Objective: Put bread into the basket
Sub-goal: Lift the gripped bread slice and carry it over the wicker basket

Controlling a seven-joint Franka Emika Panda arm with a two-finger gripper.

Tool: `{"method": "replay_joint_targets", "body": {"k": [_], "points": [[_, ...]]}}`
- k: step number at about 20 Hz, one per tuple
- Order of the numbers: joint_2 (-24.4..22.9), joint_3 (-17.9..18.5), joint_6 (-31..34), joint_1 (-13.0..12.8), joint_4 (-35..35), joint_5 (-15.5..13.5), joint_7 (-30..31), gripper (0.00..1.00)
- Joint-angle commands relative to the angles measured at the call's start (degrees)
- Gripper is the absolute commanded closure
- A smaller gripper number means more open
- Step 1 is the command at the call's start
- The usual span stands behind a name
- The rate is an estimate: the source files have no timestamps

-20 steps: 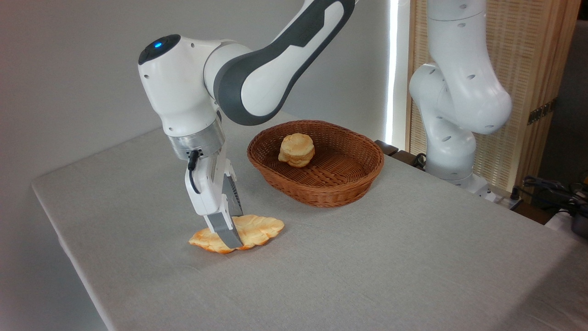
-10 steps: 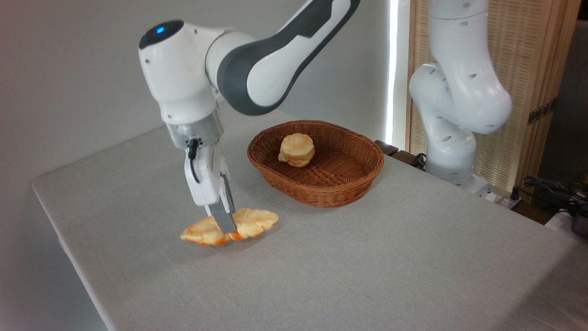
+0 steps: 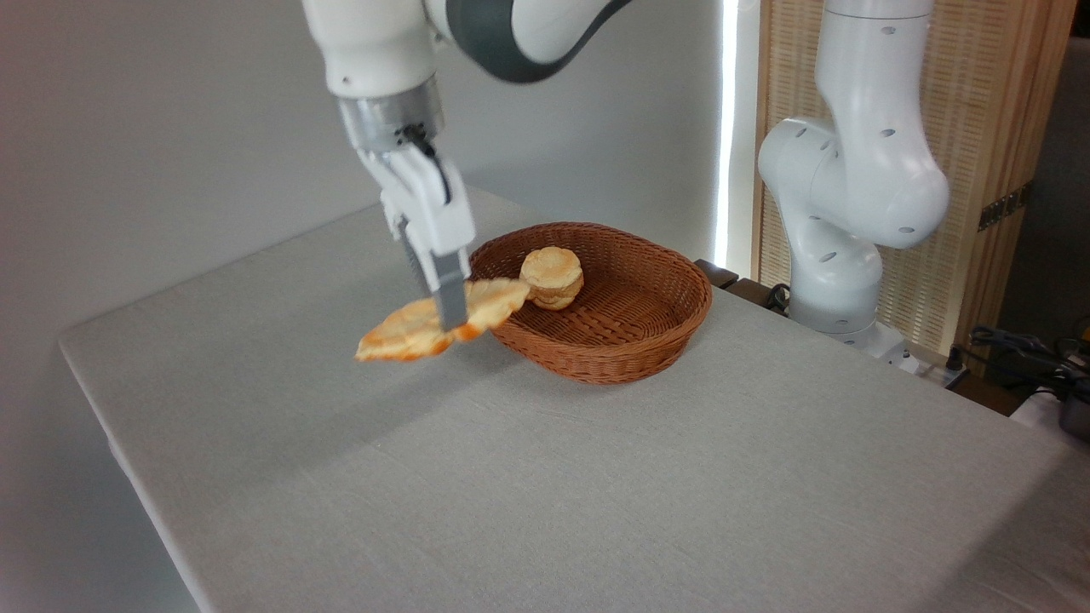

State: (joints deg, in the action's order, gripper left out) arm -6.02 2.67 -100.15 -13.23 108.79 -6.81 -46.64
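The bread (image 3: 430, 322) hangs in the air above the table (image 3: 596, 477), pinched at its middle by the gripper (image 3: 451, 317), its right tip by the left rim of the basket (image 3: 634, 349). Inside the basket sits one small round bun (image 3: 553, 277).

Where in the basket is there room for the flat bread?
The basket is bare on its right half, from the round bun to the far right rim. The left part is crowded: the bun sits there. The gripper holds the bread over the table, beside the left rim.
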Motion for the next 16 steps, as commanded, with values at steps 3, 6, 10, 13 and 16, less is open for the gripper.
{"method": "replay_joint_targets", "body": {"k": [3, 6, 10, 13, 16], "points": [[-4.18, 0.06, 10.4, -0.75, 1.34, -1.46, 6.46, 0.44], [-4.27, -0.3, 15.5, -1.44, 1.43, -1.46, 9.1, 0.42], [-4.0, -0.3, 20.43, -4.25, 1.69, -1.72, 14.89, 0.2], [-3.74, -0.3, 21.14, -6.45, 3.53, -1.9, 19.74, 0.0], [-3.65, -0.3, 23.33, -7.25, 4.5, -2.86, 19.74, 0.0]]}}
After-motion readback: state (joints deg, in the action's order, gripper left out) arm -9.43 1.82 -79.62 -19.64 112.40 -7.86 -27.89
